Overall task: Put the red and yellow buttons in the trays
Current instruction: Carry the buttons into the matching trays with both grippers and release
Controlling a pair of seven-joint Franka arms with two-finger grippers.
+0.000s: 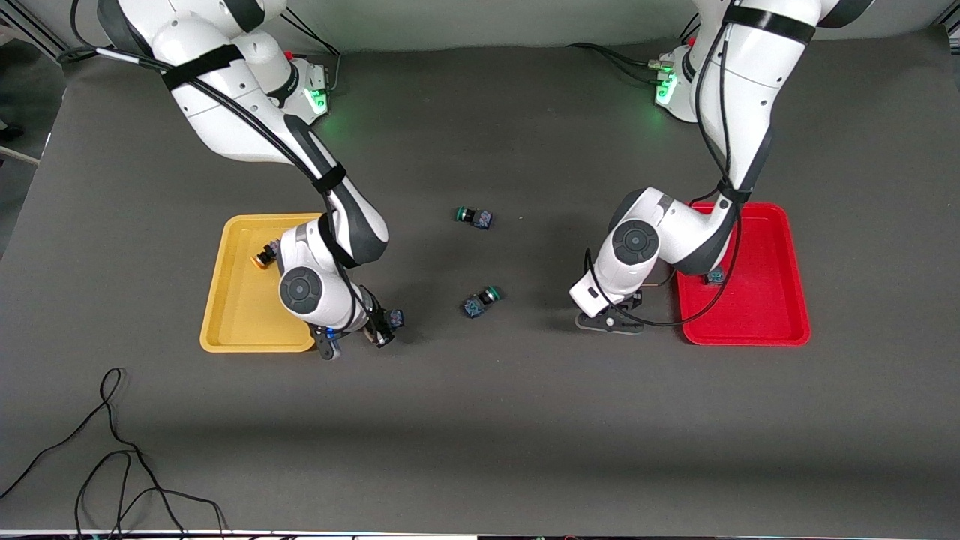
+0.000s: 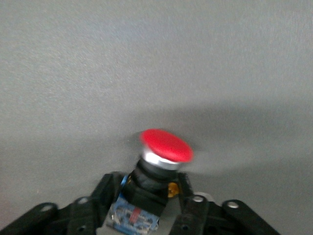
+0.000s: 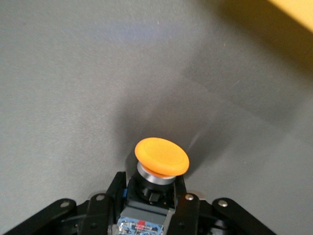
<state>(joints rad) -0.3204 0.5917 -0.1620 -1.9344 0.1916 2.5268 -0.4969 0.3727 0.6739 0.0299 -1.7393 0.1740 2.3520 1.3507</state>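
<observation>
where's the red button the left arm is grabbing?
The red button is between the left pincer's closing fingers, over bare mat beside the red tray, on the side toward the two green buttons.

The front view looks down from high across the dark grey table [image 1: 480, 420], facing both bases; each wrist view looks close along its gripper onto that table.

Left arm hides red tray's button [image 1: 714, 277] cap.
</observation>
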